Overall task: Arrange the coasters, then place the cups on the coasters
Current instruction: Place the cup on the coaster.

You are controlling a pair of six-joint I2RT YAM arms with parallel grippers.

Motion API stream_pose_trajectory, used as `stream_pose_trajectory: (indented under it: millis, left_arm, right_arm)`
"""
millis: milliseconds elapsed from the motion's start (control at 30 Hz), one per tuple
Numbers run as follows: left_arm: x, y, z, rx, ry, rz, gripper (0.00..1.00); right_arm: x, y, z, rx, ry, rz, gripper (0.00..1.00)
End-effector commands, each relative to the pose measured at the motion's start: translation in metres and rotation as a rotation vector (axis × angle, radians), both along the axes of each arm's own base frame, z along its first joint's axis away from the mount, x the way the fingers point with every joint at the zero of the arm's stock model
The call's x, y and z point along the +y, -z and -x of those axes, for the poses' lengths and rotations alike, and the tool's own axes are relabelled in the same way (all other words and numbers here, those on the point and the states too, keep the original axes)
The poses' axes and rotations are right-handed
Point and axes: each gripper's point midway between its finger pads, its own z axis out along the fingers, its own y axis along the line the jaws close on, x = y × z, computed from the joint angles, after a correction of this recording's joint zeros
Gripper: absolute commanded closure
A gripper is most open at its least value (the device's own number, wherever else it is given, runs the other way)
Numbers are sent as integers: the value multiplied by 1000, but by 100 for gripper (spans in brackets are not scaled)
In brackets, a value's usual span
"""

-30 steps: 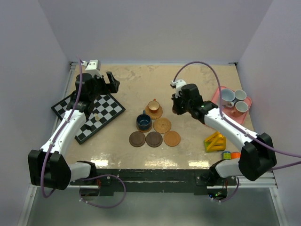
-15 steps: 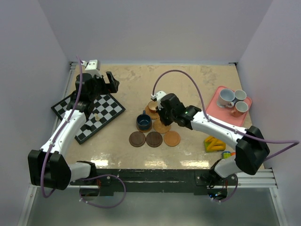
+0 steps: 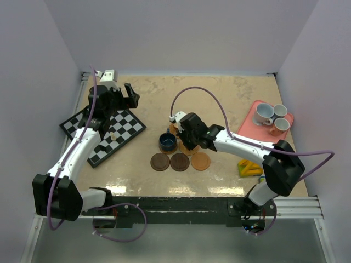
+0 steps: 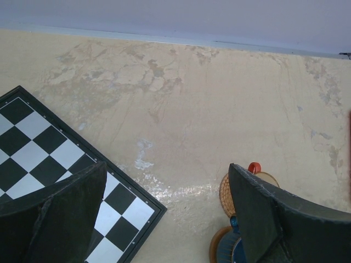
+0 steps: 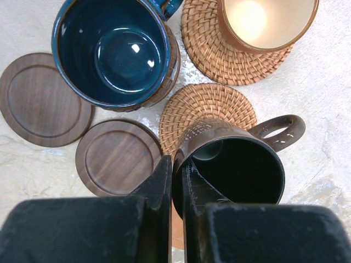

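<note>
Right wrist view: your right gripper [image 5: 176, 164] is clamped on the rim of the black cup [image 5: 241, 175], with one finger inside and one outside. The cup is over a woven coaster [image 5: 205, 104], just right of the dark blue cup [image 5: 112, 52]; you cannot tell whether it rests there. A bare dark brown coaster [image 5: 115, 156] lies just beside it, on the near side.

Left wrist view: your left gripper [image 4: 167, 186] is spread wide and holds nothing, above the edge of the chessboard [image 4: 44, 153].
</note>
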Motion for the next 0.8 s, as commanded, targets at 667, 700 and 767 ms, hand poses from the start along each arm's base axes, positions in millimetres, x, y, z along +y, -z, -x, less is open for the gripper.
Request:
stream_pose_trajectory:
  millis: [667, 700, 767]
  left_arm:
    - [-3, -24, -8, -75, 9, -8, 4]
    - [-3, -25, -9, -77, 9, -8, 4]
    - [-3, -25, -9, -77, 9, -8, 4]
  right_arm:
    - [16, -24, -30, -139, -44, -5, 100]
    - [15, -23, -30, -137, -45, -2, 100]
    - [15, -23, -30, -138, -45, 1, 100]
